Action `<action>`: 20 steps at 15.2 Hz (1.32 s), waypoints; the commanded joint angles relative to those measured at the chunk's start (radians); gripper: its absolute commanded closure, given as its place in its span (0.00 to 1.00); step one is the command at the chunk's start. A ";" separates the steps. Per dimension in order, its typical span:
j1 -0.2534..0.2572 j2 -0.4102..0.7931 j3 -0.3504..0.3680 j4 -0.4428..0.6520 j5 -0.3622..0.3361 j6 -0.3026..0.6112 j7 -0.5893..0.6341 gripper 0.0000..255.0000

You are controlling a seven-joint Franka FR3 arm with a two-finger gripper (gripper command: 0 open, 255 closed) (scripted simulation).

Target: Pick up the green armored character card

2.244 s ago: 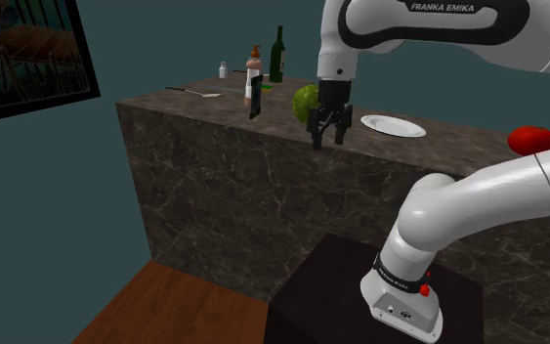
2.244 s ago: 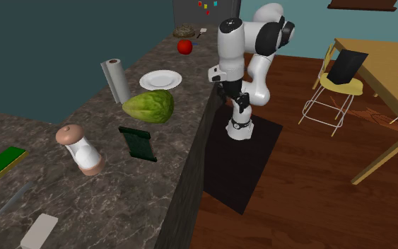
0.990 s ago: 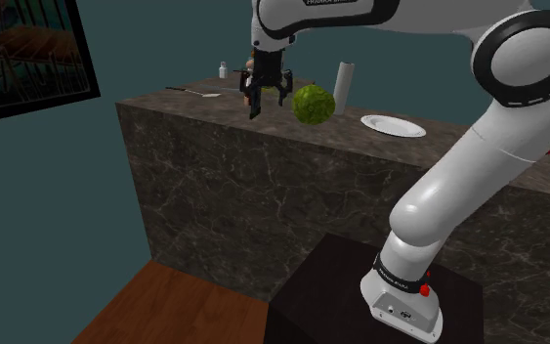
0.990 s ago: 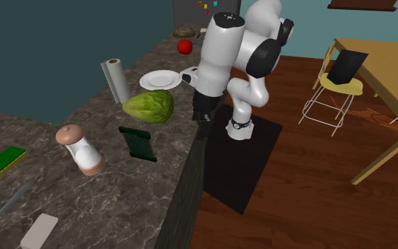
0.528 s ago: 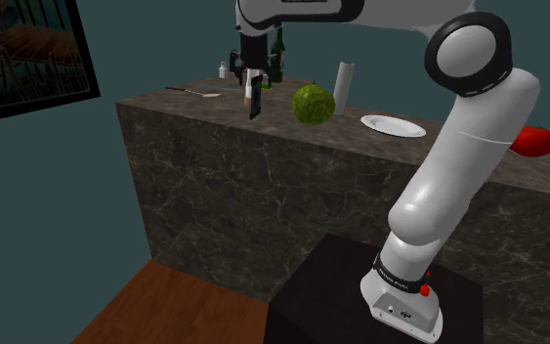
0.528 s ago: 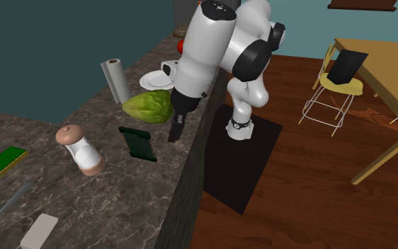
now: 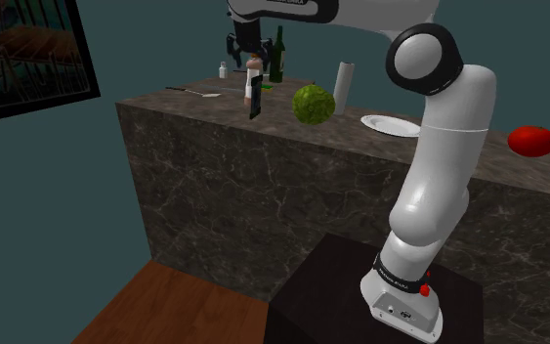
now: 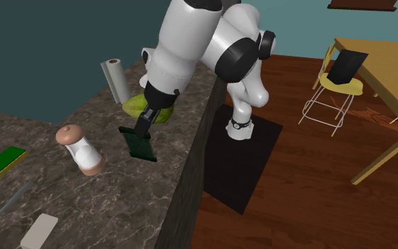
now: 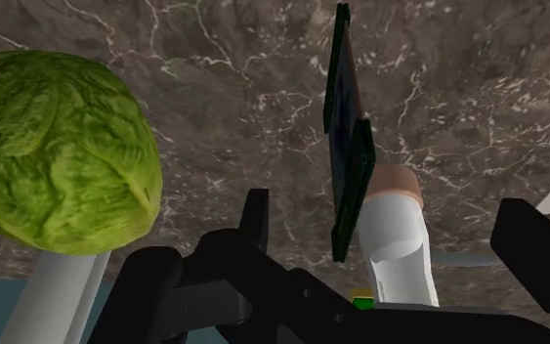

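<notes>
The pincer [image 8: 143, 129] hangs wide open just above the dark green card [image 8: 139, 146], so I think it is getting ready to close on it. The card stands on its thin edge on the stone counter [image 8: 119, 205], between a lettuce [image 9: 58, 156] and a pink-topped grinder [image 8: 83, 150]. The white plate [image 7: 380, 123] has nothing on it

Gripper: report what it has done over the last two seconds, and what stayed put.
The gripper travelled along the counter, from beside the white plate past the lettuce toward the second exterior view's left, and now hangs open over the dark green card. It has taken hold of nothing. The card, lettuce, grinder and paper towel roll lie as before.
</notes>
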 commanded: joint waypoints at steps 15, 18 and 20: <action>-0.015 -0.033 -0.006 -0.123 0.006 0.088 0.036 1.00; -0.012 -0.029 -0.005 -0.105 0.005 0.074 0.033 1.00; -0.008 -0.018 -0.003 -0.064 0.002 0.045 0.022 1.00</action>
